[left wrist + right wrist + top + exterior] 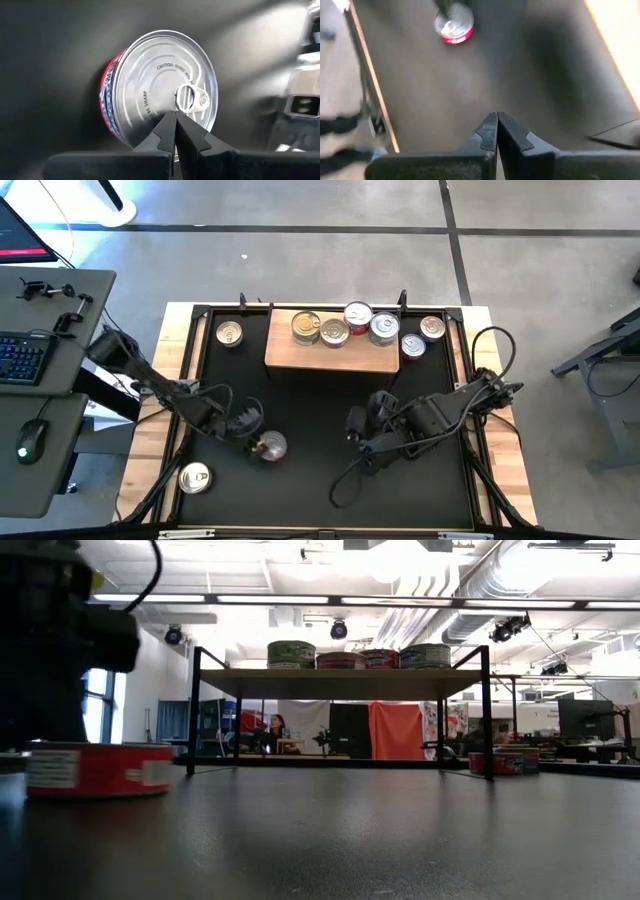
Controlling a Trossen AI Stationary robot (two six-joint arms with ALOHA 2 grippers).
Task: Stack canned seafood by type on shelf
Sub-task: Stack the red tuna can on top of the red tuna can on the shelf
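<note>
Left wrist view: closed left tool [175, 120] apparently touches red-sided tin's [155, 90] lid.

Mat [310, 405] between the arms is bare, open passage. Shelf [330, 355] far centre blocks, four tins [333, 332] on top. Loose tins [421, 337] crowd its right end.

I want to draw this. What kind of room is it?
Probably a big robot lab or workshop: exposed ducts overhead, a keyboard on a side desk, and a wooden shelf of tins.
</note>
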